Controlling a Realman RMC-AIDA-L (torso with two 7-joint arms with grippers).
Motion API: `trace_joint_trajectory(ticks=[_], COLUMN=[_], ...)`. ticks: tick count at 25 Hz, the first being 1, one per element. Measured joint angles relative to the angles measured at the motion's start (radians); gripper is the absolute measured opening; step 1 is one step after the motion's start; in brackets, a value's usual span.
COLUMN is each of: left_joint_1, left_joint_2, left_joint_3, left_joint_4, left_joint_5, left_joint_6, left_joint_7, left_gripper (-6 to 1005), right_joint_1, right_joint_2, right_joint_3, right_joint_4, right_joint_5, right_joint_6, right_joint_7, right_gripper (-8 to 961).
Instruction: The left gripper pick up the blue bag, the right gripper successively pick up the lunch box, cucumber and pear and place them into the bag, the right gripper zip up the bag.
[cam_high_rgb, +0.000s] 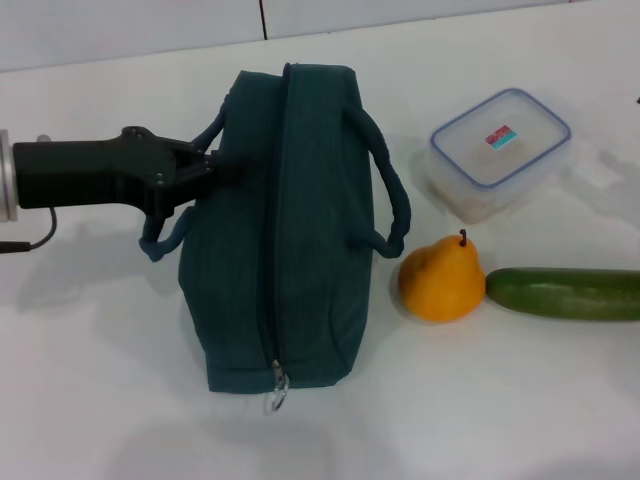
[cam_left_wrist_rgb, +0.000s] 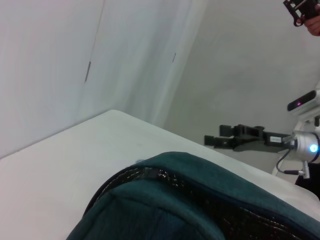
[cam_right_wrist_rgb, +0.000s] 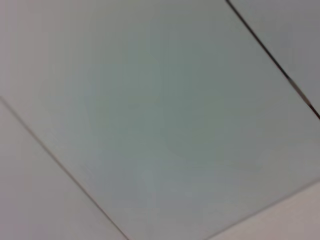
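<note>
Bag (cam_high_rgb: 300, 250) of soft blue cloth, standing unzipped on table (cam_high_rgb: 100, 400) beside pear (cam_high_rgb: 441, 280), likely light and floppy, best lifted by near handle (cam_high_rgb: 165, 235) where left gripper (cam_high_rgb: 215, 165) sits, grip state unclear.

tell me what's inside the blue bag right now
Its contents cannot be seen: the blue bag has its zipper open, but with only a narrow gap along the top. The lunch box, pear and cucumber all lie outside on the table. The left gripper is at its handle.
</note>
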Motion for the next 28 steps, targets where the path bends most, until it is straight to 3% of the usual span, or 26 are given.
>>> trace_joint_trajectory(ticks=[5, 6, 16, 28], left_joint_1=[-0.006, -0.008, -0.021, -0.042], left_joint_2=[-0.006, -0.006, 0.003, 0.006], left_joint_3=[0.0, 0.0, 0.002, 0.002], left_joint_4=[0.0, 0.0, -0.001, -0.011], left_joint_5=[0.0, 0.003, 0.011, 0.025], left_joint_6=[0.004, 0.007, 0.011, 0.011], left_joint_7=[0.0, 0.0, 0.003, 0.033], left_gripper=[47, 47, 47, 47], right_joint_1=[0.028, 0.047, 0.133, 0.135], right_joint_2=[-0.024, -0.038, -0.078, -0.064], right_joint_3=[-0.035, -0.081, -0.268, -0.256], right_joint_4=[0.035, 0.044, 0.082, 0.153], right_joint_5=[-0.039, -0.043, -0.047, 0.057], right_joint_6=[0.073, 0.11, 0.274, 0.258], right_joint_7=[0.121, 0.195, 0.377, 0.422], right_gripper=[812, 812, 811, 810])
